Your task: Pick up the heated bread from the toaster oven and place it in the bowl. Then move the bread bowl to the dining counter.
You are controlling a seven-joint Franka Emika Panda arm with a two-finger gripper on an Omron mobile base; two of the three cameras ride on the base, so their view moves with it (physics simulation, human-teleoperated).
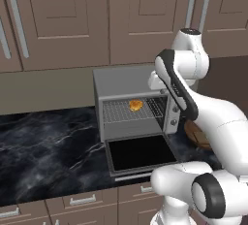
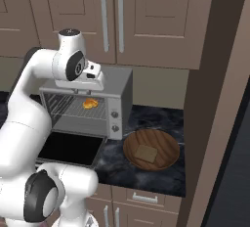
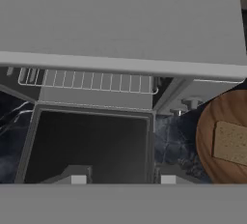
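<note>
Over the boxy grey metal toaster oven (image 2: 119, 86): two-finger hand (image 3: 123, 178) partly open, gripping nothing. Small golden-orange lumpy bread piece (image 1: 136, 105) on the wire rack inside, door down. Wide dark-brown wooden bowl (image 2: 166, 147) just beside the oven on the black marble counter (image 1: 48, 141), with a square slice of bread in it. Nothing done yet, seemingly: picking, placing, carrying all left.

The toaster oven (image 2: 88, 106) stands on the counter (image 1: 43, 146) at frame centre, its door (image 1: 140, 153) dropped toward the lower edge. The bread (image 1: 136, 105) lies on the rack (image 1: 126, 110) inside. The bowl (image 2: 151, 149) sits lower right, just beside the oven. Cabinets (image 2: 146, 15) hang above.
</note>
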